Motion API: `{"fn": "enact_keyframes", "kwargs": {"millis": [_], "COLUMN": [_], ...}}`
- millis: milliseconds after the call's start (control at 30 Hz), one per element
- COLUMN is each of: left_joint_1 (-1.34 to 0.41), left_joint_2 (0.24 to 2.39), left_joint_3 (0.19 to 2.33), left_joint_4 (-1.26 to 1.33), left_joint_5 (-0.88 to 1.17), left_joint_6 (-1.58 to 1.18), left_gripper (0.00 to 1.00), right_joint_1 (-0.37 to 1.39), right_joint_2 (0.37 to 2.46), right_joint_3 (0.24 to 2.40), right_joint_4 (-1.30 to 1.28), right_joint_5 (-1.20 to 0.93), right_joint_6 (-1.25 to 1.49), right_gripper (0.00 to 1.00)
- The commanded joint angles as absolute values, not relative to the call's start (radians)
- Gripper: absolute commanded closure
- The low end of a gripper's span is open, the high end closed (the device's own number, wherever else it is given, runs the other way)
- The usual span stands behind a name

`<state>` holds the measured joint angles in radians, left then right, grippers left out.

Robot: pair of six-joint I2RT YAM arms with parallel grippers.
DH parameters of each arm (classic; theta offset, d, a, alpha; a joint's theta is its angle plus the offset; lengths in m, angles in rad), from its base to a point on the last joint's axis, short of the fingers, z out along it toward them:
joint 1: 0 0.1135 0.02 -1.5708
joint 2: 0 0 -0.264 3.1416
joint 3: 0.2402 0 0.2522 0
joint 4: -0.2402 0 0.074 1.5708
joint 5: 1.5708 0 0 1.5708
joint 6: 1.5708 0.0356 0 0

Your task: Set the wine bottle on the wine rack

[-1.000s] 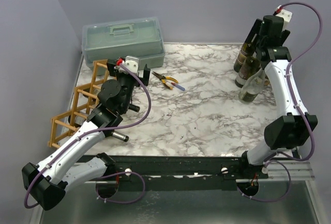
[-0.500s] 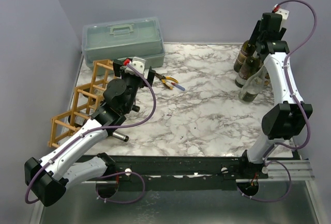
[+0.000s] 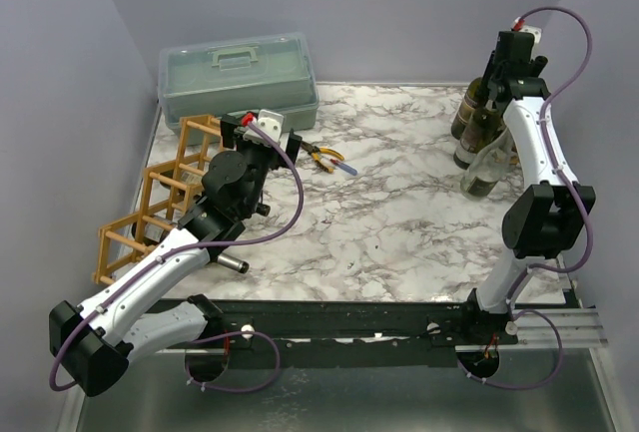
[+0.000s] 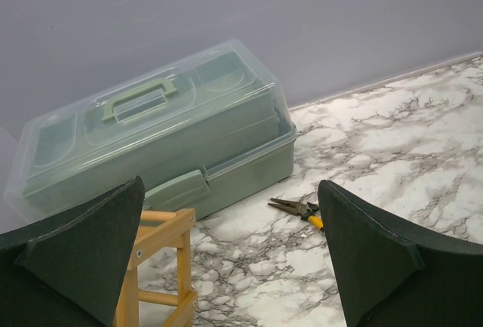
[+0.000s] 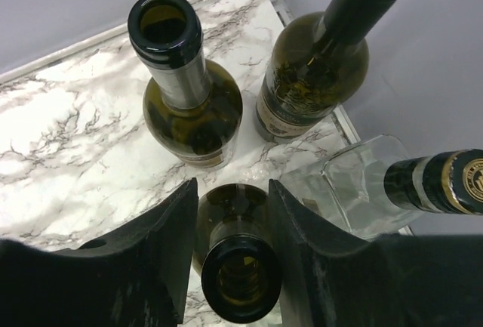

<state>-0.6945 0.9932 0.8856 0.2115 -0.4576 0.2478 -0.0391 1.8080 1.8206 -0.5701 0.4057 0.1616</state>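
My right gripper [image 5: 234,191] reaches down over a group of bottles at the table's far right, its two fingers closing on either side of the neck of a dark green wine bottle [image 5: 241,246]. That bottle stands upright on the marble. In the top view the right gripper [image 3: 496,75] sits above the bottles [image 3: 479,131]. The wine rack [image 3: 150,203], an orange-tan stick lattice, stands at the left edge, and its corner [image 4: 162,229] shows in the left wrist view. Beside the rack, my left gripper [image 3: 265,138] hovers open and empty.
Two more dark bottles [image 5: 189,108] [image 5: 313,78] and a clear square bottle [image 5: 355,187] crowd the one between the fingers. A pale green toolbox [image 3: 238,78] sits at the back left. Yellow-handled pliers [image 3: 324,158] lie in front of it.
My right gripper has lowered over the bottles and its jaws have closed in on one bottle's neck. The left arm has barely moved.
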Motion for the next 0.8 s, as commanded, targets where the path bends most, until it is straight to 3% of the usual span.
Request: {"fn": "enact_keyframes", "kwargs": {"millis": [0, 333, 600, 767], "left_joint_1": [-0.699, -0.698, -0.697, -0.697], "left_joint_2": [0.999, 1.008, 1.024, 1.06], "left_joint_3": [0.872, 0.871, 0.874, 0.876], "left_joint_4": [0.222, 0.226, 0.225, 0.226], "left_joint_5": [-0.443, -0.439, -0.404, -0.339], "left_joint_6": [0.256, 0.259, 0.246, 0.22], "left_gripper": [0.01, 0.01, 0.01, 0.01], "right_joint_1": [-0.044, -0.043, 0.074, 0.171], "right_joint_2": [1.834, 1.838, 1.781, 1.734], "right_joint_3": [1.851, 1.856, 1.802, 1.747], "right_joint_4": [-0.572, -0.605, -0.603, -0.613], "right_joint_5": [0.353, 0.276, 0.112, 0.007], "right_joint_6": [0.129, 0.142, 0.2, 0.233], "right_gripper": [0.57, 0.84, 0.99, 1.0]}}
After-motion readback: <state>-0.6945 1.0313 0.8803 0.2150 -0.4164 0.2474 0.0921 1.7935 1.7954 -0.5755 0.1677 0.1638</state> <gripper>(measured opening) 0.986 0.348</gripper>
